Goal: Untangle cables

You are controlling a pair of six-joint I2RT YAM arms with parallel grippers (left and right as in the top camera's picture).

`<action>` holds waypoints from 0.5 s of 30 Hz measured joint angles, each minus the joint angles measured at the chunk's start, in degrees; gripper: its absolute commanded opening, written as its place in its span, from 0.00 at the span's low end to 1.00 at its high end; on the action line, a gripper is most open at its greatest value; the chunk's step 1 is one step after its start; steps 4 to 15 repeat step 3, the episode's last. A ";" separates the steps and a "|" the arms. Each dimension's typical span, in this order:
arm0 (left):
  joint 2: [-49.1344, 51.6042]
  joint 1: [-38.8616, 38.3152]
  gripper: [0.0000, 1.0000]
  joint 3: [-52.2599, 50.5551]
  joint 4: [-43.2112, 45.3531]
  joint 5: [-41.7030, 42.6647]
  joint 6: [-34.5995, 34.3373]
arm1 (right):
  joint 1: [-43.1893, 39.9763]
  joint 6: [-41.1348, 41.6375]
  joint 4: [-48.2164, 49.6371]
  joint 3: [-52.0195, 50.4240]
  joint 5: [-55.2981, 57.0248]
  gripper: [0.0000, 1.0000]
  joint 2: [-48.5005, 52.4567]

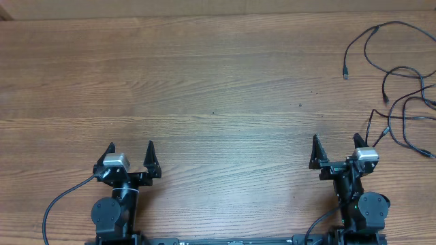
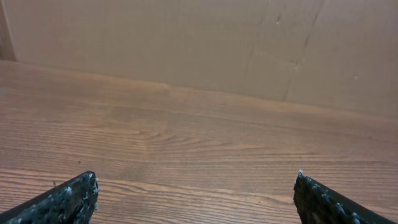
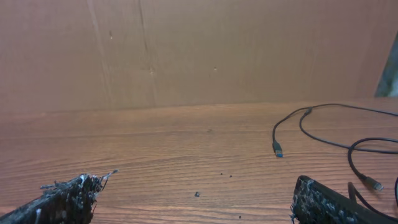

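wood-grain table (image 1: 204, 82) under even light, plain brown cardboard wall (image 2: 186, 43) behind

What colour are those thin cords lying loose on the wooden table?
The cables are black. The overhead view shows them best.
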 measured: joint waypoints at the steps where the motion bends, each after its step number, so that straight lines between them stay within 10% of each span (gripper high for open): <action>1: 0.00 0.00 1.00 0.00 0.02 0.00 0.00 | 0.00 -0.02 0.04 0.00 0.02 1.00 0.00; 15: 0.00 0.00 1.00 0.00 0.00 0.00 0.00 | 0.00 0.00 0.04 0.00 0.00 1.00 0.00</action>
